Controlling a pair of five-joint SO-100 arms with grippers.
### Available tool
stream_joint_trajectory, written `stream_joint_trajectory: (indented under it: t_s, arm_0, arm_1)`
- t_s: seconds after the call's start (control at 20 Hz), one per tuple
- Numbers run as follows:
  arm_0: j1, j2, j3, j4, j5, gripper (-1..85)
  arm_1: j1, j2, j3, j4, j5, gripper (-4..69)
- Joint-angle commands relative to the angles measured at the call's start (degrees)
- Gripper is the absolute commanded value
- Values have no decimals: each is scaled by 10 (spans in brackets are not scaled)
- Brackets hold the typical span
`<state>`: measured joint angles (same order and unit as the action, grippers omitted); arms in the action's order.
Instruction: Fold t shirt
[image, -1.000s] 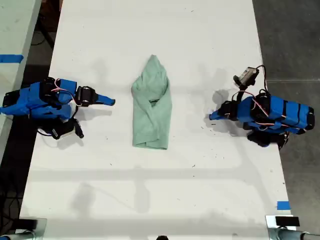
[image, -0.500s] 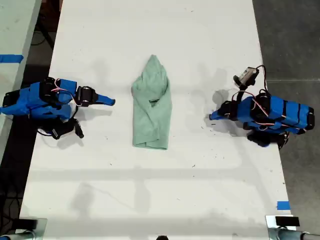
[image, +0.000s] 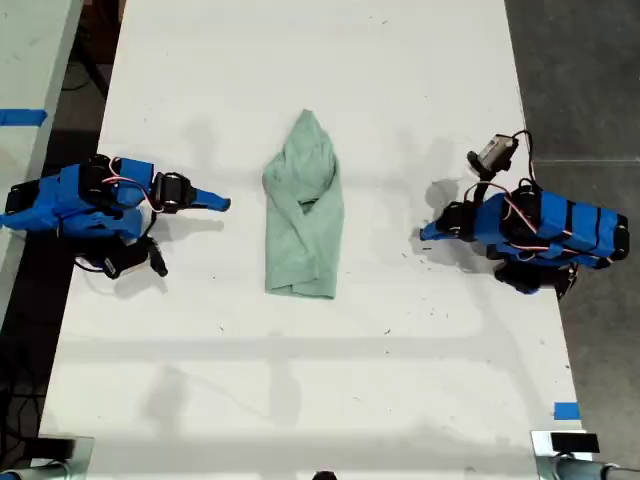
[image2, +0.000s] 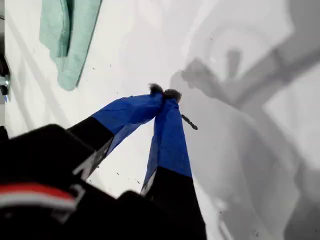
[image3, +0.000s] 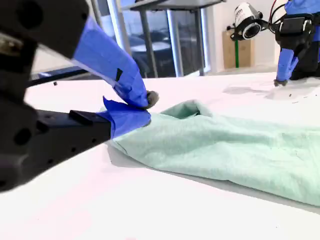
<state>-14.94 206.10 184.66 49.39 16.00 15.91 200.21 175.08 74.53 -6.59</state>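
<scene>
Both grippers are closed and empty: first gripper at the white table (image: 400, 90), second gripper (image3: 145, 102) held above it. The t shirt (image: 303, 210) lies folded between them, untouched.

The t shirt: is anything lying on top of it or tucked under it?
Nothing lies on the t shirt; only its own folded layers overlap. It lies on the white table, with both grippers apart from it. Whatever is beneath the fabric is covered and cannot be seen.

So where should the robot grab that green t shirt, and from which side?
Probably the t shirt at its wide, squared end, nearer the exterior view's bottom: its two corners lie flat and exposed. My first gripper comes from that view's right, my second gripper from its left.
</scene>
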Motion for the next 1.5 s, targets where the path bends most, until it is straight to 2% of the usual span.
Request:
stream_joint_trajectory:
  t_s: [0.0, 1.45]
  arm_0:
    - [-11, 4, 4, 4, -7, -2]
    - [-14, 4, 4, 7, -7, -2]
  arm_1:
    - [7, 8, 25, -1, -24, -4]
    - [8, 8, 32, 1, 2, -2]
